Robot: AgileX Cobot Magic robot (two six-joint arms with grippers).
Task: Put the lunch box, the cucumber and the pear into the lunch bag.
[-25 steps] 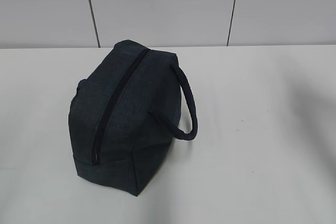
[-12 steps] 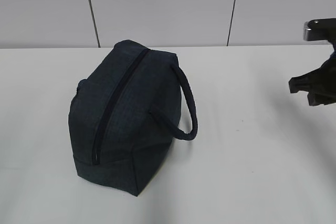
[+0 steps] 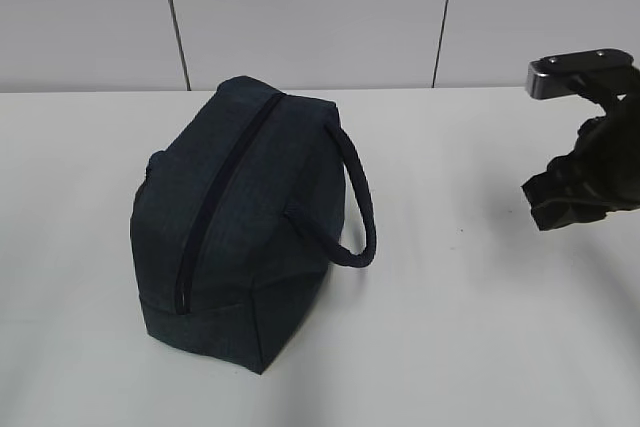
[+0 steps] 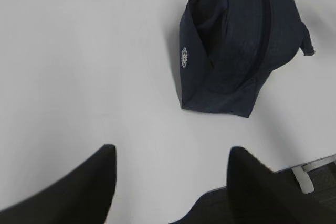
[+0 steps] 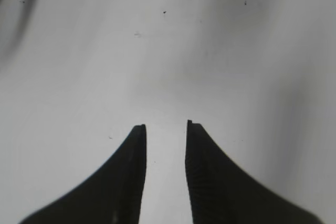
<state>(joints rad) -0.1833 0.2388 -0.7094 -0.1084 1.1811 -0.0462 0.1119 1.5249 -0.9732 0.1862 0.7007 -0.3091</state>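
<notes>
Centrally, boxy navy fabric lunch bag point(image 3: 240, 222) sits zipped on matte white table point(image 3: 480, 327), w/ looped handle point(image 3: 352, 202) at its right. Right gripper point(image 3: 545, 202) hovers well apart, fingers narrowly parted, empty. Left gripper point(image 4: 170, 174): dark curved fingers wide, empty.

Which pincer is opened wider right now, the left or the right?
The left pincer: its fingers stand far apart over the bare table, while the right pincer shows only a narrow gap, nothing held.
</notes>
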